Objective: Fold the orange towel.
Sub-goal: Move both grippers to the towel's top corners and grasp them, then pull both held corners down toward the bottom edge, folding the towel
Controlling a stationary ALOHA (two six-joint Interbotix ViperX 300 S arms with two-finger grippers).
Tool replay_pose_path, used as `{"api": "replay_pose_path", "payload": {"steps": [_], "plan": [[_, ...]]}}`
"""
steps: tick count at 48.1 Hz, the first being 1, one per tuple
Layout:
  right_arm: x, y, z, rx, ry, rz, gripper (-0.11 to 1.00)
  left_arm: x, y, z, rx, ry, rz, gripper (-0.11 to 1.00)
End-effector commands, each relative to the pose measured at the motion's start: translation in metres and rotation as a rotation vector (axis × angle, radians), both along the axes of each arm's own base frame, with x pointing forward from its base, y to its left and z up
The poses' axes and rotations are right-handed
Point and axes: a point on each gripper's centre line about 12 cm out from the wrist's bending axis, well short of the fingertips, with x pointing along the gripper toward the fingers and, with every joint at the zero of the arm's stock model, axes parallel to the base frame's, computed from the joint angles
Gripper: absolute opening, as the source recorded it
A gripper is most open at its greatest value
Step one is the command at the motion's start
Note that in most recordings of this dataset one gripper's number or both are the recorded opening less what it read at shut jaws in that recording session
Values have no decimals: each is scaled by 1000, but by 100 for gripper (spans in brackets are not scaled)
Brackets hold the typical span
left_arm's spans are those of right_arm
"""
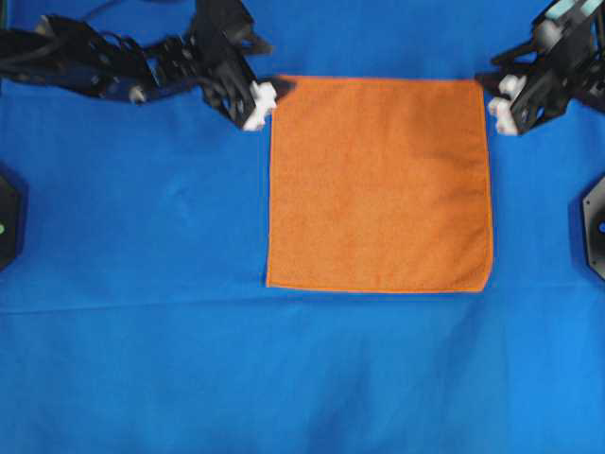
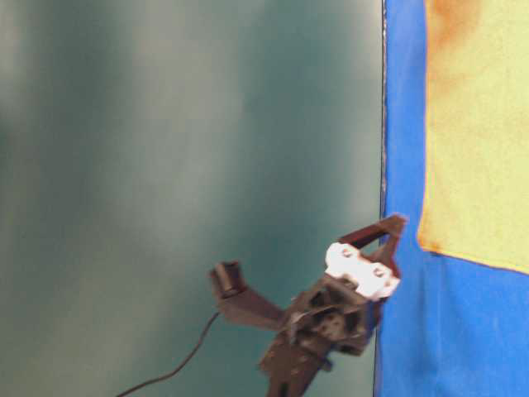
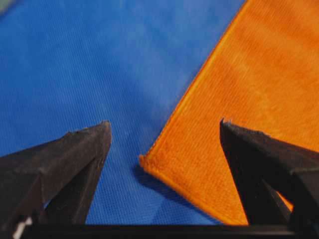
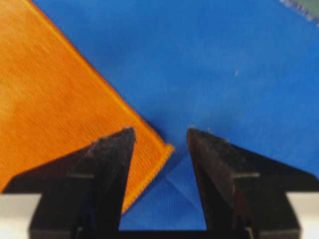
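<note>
Nothing is folded yet: the square bright-orange microfibre towel (image 1: pixel 379 184) lies flat in one layer on the large blue cloth (image 1: pixel 142 284), with the left gripper (image 3: pixel 164 130) and right gripper (image 4: pixel 160 135) each open astride a far corner, seemingly not yet pinching.

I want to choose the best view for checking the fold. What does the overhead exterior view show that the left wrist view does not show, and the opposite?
Only the overhead view shows the whole orange towel lying flat and unfolded, with the left gripper and the right gripper at its two far corners. Only the left wrist view shows up close that the open jaws straddle one towel corner without touching it, and the stitched hem. Both show the towel on the blue cloth.
</note>
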Motion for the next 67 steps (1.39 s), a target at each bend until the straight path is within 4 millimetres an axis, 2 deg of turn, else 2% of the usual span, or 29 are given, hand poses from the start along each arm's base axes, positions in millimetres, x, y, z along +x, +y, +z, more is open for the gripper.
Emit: {"api": "replay_pose_path", "payload": {"steps": [1,9,14,18,20,22,27,31,34,44,56,67], "plan": [[4,-7,-6,-6,-7,-5,52,9,8,0,14,-27,8,92],[7,-11,-21,12,10,-10,52,12,12,-20,1,2,12,91],[8,-13,-27,22,21,-14,51,12,13,-25,-3,11,15,89],[8,-14,-29,26,24,-16,45,11,14,-25,-2,13,16,83],[8,-14,-29,27,25,-16,40,11,13,-26,2,17,10,76],[7,-13,-30,30,29,-16,33,11,10,-26,7,21,-1,64],[7,-13,-29,28,28,-13,4,14,2,-26,26,33,-36,34],[7,-13,-29,30,29,-14,1,15,-2,-27,36,41,-53,12],[8,-13,-29,28,27,-14,1,16,-3,-27,36,43,-56,2],[9,-14,-25,16,14,-14,1,15,-4,-23,36,51,-60,1],[7,-13,-1,-28,-37,-18,1,16,3,12,71,-11,-49,1],[6,-8,8,-21,-33,-13,1,14,4,23,77,-20,-44,1]]}}
